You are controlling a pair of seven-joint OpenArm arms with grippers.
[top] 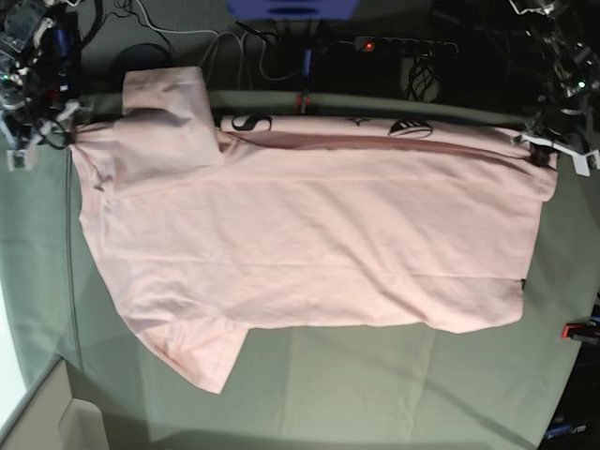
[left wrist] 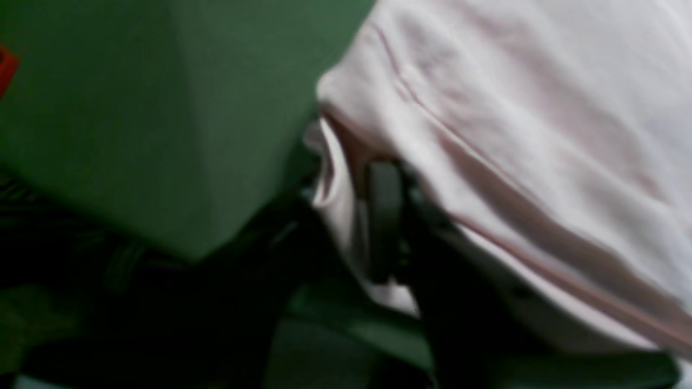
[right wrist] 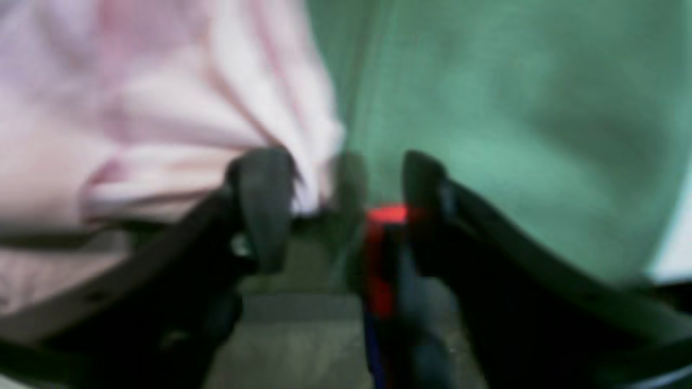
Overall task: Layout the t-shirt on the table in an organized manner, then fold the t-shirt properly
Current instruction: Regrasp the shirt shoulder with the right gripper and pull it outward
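The pale pink t-shirt [top: 309,244] lies spread flat on the grey-green table [top: 375,394], sleeves to the left. A folded strip along its far edge shows black lettering [top: 248,122]. My right gripper [right wrist: 346,210] stands open at the shirt's far left corner [top: 80,136]. Its fingers [right wrist: 265,205] are wide apart with nothing between them, and the cloth's edge brushes one finger. My left gripper [top: 542,150] is at the far right corner. In the left wrist view, pink cloth [left wrist: 540,135] runs between the two dark fingers.
Red clamps sit on the table's edges [top: 577,330] [right wrist: 384,216] [left wrist: 6,67]. A power strip [top: 403,44] and cables lie behind the far edge. Bare table cloth runs along the front and both sides of the shirt.
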